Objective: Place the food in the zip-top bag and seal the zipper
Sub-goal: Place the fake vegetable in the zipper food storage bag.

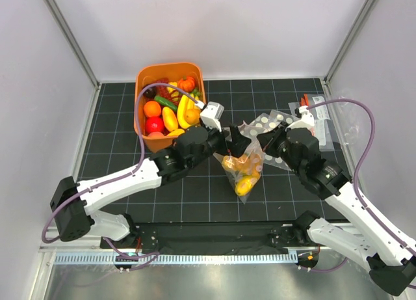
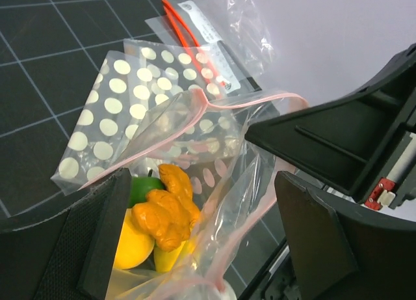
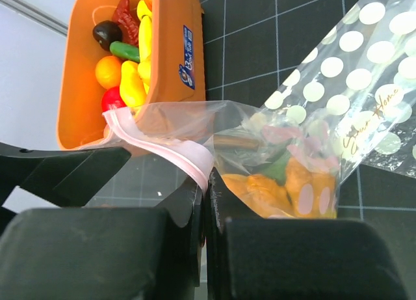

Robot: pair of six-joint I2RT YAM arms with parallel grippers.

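The clear zip-top bag (image 1: 242, 171) hangs mid-table, its mouth open. Inside are an orange knobbly toy (image 2: 170, 209), a yellow lemon (image 2: 133, 241) and a green piece (image 2: 144, 187). The pale pink zipper (image 2: 257, 99) rings the mouth. My right gripper (image 3: 206, 183) is shut on the zipper strip (image 3: 175, 150) at one end of the mouth and holds the bag up. My left gripper (image 2: 201, 241) is open wide, its fingers (image 2: 97, 241) on either side of the bag's mouth, not touching it. In the top view both grippers, left (image 1: 235, 142) and right (image 1: 263, 144), meet above the bag.
An orange bin (image 1: 144, 127) with several more toy fruits (image 1: 170, 111) stands at the back left; it also shows in the right wrist view (image 3: 175, 46). Polka-dotted bags (image 1: 273, 123) lie just behind the held bag. Small clear bags with red-orange strips (image 1: 318, 118) lie at the back right.
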